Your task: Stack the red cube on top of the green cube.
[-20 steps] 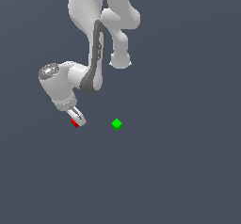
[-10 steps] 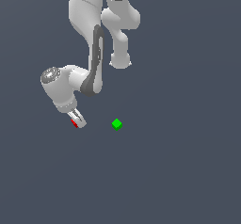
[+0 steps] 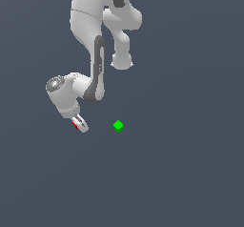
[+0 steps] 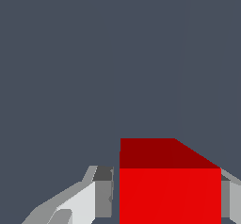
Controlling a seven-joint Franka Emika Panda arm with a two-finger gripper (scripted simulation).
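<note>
- In the exterior view, we saw the white arm (image 3: 95, 40) reach down toward the exterior view's left, with the tool (image 3: 79, 124) low over the dark grey counter (image 3: 181, 173).
- In the same view, only a sliver of the red cube (image 3: 75, 124) showed at the tool's tip, mostly hidden by the fingers.
- We saw the green cube (image 3: 118, 125) lying alone on the counter, to the exterior view's right of the tool and apart from it, at about the same height in the picture.
- In the wrist view, the red cube (image 4: 169, 190) was between the two fingers (image 4: 104, 192); one finger stood just clear of a side of it, the other showed only at the picture's edge.
- We judged the tool still open around the red cube, with the cube resting on the counter.
</note>
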